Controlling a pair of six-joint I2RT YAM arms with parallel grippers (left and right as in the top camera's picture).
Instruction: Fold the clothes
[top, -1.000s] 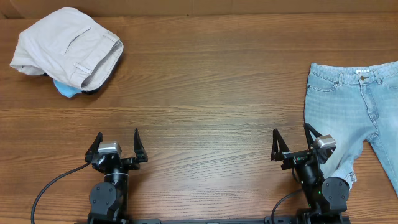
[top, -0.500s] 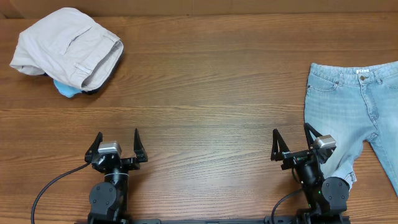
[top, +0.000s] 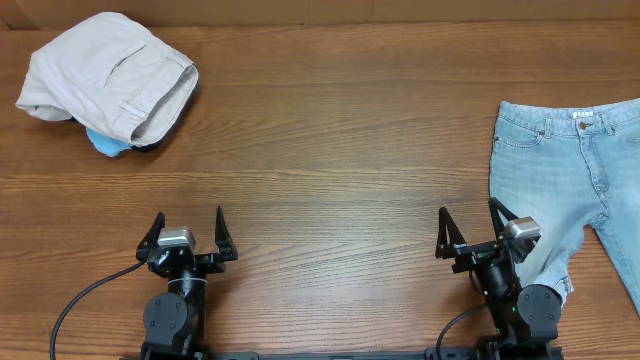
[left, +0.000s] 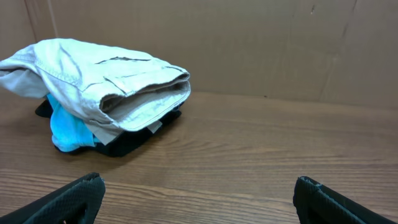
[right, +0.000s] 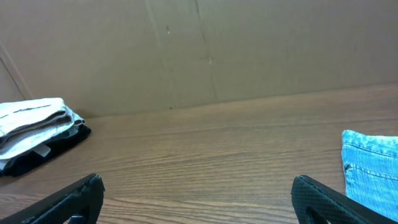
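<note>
While your left gripper (top: 188, 226) and right gripper (top: 469, 214) sit at the near edge, fingers spread wide and empty, the light blue jeans (top: 560, 165) lie flat beside the right one. Folded off-white trousers (top: 108, 72) sit far left, apparently atop a blue cloth (top: 105, 146).

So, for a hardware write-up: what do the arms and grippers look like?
Both arms are black with round joints. The left gripper and right gripper each have two pointed black fingers and a silver-grey block behind them. A black cable trails from each base.
</note>
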